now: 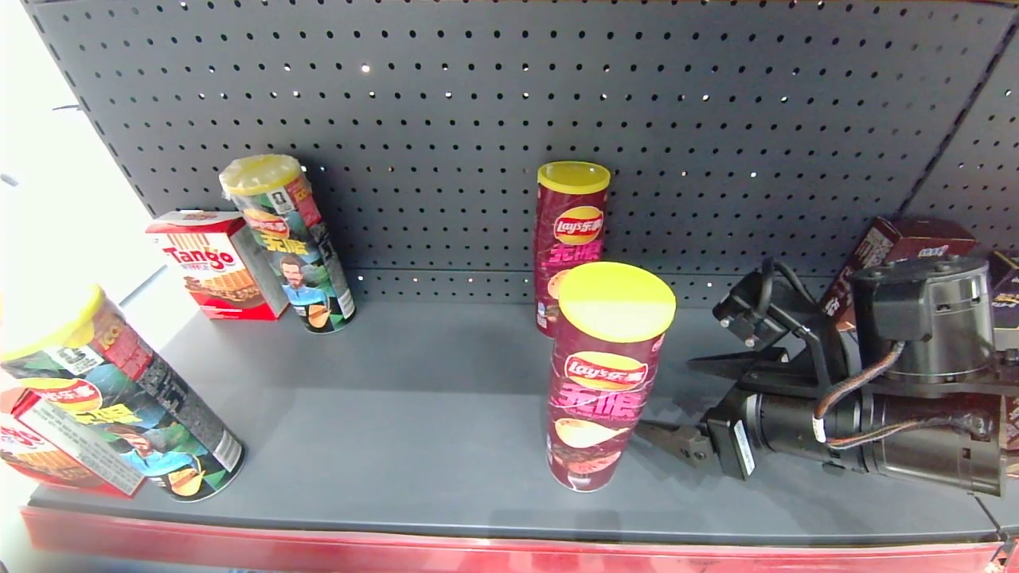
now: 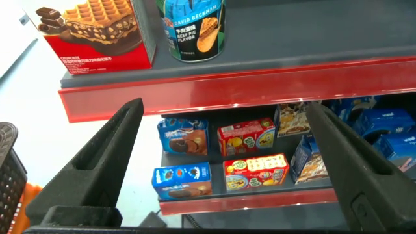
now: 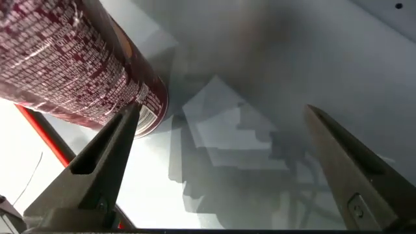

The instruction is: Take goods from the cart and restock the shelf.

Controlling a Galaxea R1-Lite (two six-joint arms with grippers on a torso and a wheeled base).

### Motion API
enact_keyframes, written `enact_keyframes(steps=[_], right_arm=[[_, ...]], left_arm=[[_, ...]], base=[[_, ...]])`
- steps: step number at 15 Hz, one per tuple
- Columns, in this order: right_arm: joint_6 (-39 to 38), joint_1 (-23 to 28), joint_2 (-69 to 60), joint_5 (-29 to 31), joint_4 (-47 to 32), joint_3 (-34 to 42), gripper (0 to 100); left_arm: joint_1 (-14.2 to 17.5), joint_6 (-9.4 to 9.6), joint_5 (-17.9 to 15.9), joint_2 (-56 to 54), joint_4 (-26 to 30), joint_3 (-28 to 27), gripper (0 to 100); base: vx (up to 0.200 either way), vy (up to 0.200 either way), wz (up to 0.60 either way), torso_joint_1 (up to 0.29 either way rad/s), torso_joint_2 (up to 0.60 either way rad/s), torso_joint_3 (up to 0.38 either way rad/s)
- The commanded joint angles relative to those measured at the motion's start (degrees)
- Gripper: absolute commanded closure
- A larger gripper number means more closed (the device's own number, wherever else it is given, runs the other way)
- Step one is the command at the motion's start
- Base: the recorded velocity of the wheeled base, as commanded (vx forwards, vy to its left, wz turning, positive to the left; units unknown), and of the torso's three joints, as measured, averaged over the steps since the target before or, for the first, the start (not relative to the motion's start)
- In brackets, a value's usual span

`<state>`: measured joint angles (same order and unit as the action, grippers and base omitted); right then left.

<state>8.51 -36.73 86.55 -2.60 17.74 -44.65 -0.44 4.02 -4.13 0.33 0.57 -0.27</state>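
Note:
A maroon chip can (image 1: 605, 374) with a yellow lid stands upright near the front of the grey shelf (image 1: 414, 430). Its printed side and base also show in the right wrist view (image 3: 71, 65). A second maroon can (image 1: 570, 239) stands behind it by the pegboard. My right gripper (image 1: 669, 398) lies low over the shelf just right of the front can, open (image 3: 221, 110), with nothing between its fingers; one finger (image 3: 104, 162) is close to the can's base. My left gripper (image 2: 224, 109) hangs open and holds nothing, in front of the shelf's red edge (image 2: 260, 81).
Two dark green chip cans (image 1: 290, 243) (image 1: 119, 398) and red wafer boxes (image 1: 211, 263) (image 2: 97, 32) stand at the left. Brown boxes (image 1: 907, 243) sit at the far right behind my right arm. A lower shelf holds several small snack boxes (image 2: 250, 153). Bare shelf lies between the can groups.

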Motion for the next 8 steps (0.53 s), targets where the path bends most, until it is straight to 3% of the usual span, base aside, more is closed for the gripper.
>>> enact_keyframes(steps=[1,8], right_arm=[[0.02,-0.27,0.28,-0.04,0.02,-0.08,0],[0.02,-0.8,1.43,0.05,0.1,-1.31,0]], left_arm=[[0.0,0.02,0.0,0.11,-0.05,0.0,0],[0.0,-0.07,0.0,0.11,0.04,-0.08,0]], base=[[0.0,0.0,0.0,0.0,0.0,0.0],[0.0,0.0,0.0,0.0,0.0,0.0]])
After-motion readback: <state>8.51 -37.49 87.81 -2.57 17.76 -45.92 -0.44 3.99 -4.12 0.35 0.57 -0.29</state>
